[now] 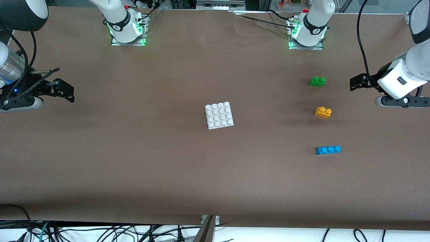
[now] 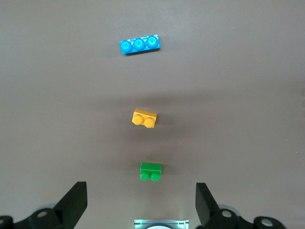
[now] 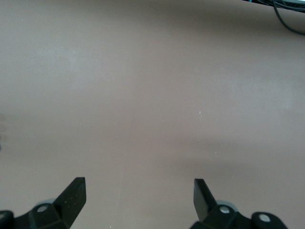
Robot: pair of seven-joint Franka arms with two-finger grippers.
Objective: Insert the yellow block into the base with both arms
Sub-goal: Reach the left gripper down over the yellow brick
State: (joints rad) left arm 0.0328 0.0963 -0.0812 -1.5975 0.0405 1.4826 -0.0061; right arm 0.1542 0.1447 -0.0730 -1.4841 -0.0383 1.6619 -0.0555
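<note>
The yellow block (image 1: 323,112) sits on the brown counter (image 1: 134,151) toward the left arm's end, studs up, touching nothing. In the front view it lies in a line of three bricks: the green brick (image 1: 317,81) farther from the front camera, the blue brick (image 1: 328,150) nearer, each well apart from it. The base (image 1: 219,115) lies flat near the middle of the counter, slightly turned, its studs bare, well apart from all three bricks. The left claw (image 1: 356,82) hangs above the counter at the left arm's end, beside the green brick but apart from it. The right claw (image 1: 63,90) hangs over bare counter at the right arm's end, well apart from the base.

Over to the left wrist view: the left claw (image 2: 141,202) stands wide open, holding nothing, both fingers (image 2: 74,200) spread. Between them, down on the counter, the green brick (image 2: 150,171) comes first, then the yellow block (image 2: 145,118), then the blue brick (image 2: 139,44), all in a row and none touching.

Right wrist view now: the right claw (image 3: 138,198) is wide open too, fingertips (image 3: 75,192) well apart, gripping nothing, with only plain counter (image 3: 152,95) under it.
</note>
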